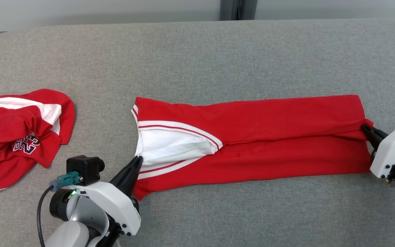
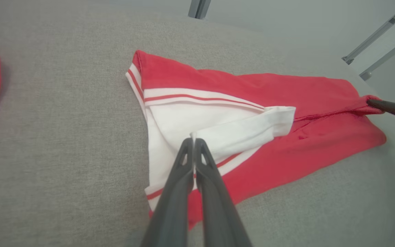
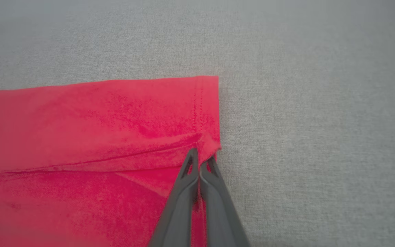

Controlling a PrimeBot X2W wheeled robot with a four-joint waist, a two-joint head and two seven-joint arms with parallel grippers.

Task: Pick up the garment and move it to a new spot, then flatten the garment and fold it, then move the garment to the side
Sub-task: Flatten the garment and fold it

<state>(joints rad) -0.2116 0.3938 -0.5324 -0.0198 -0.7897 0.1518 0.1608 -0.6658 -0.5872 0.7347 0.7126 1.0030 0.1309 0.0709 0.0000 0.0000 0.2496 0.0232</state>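
Note:
A red garment with white, red-striped trim lies folded into a long strip across the grey table. At its left end my left gripper is shut on the white sleeve edge; the left wrist view shows the left gripper pinching that white fabric. My right gripper is shut on the red hem corner at the strip's right end. In the right wrist view the right gripper clamps the hem of the red garment at the fold line. The right fingers reach in from the right in the left wrist view.
A second red and white garment with a printed logo lies crumpled at the table's left edge. A dark post stands behind the table's far edge. Bare grey cloth surface runs behind and in front of the strip.

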